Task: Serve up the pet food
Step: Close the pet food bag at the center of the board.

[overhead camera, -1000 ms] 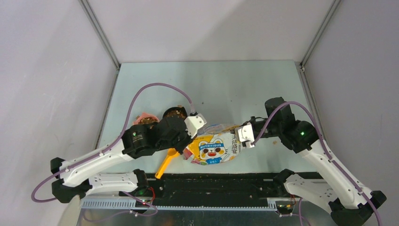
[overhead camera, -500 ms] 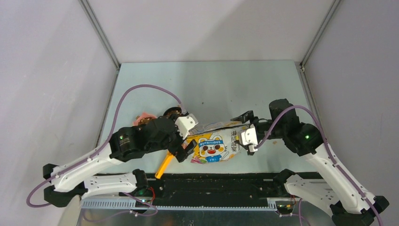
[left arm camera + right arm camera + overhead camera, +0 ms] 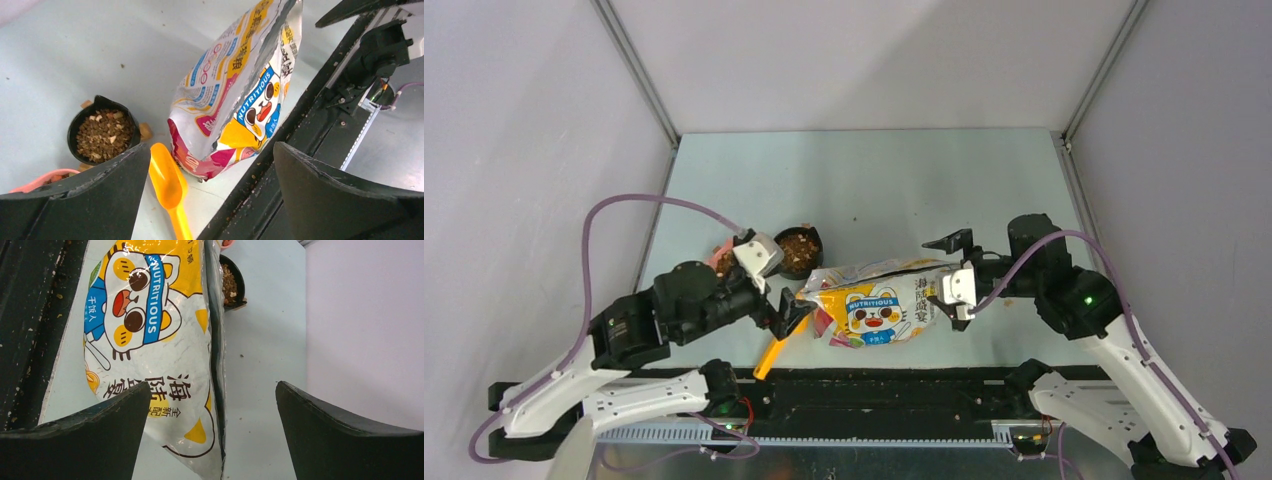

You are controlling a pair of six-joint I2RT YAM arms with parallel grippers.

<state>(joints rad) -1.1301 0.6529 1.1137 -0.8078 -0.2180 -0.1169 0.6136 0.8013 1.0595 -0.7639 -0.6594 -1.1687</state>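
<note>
You had two pincers, both spread wide and holding nothing; the left pincer (image 3: 790, 308) hung near the one yellow scoop (image 3: 774, 352), the right pincer (image 3: 932, 272) at the opposite end of the one bag (image 3: 874, 308) lying on the surface (image 3: 874, 180); the pet food (image 3: 800, 241) sat in the black bowl (image 3: 812, 256); a pink bowl (image 3: 722, 256) made two bowls.

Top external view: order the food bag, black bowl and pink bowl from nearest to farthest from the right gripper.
1. Food bag: its right end lies at the open jaws of the right gripper.
2. Black bowl with pet food: past the bag's left end, toward the back.
3. Pink bowl: farthest left, beyond the black bowl.
</note>
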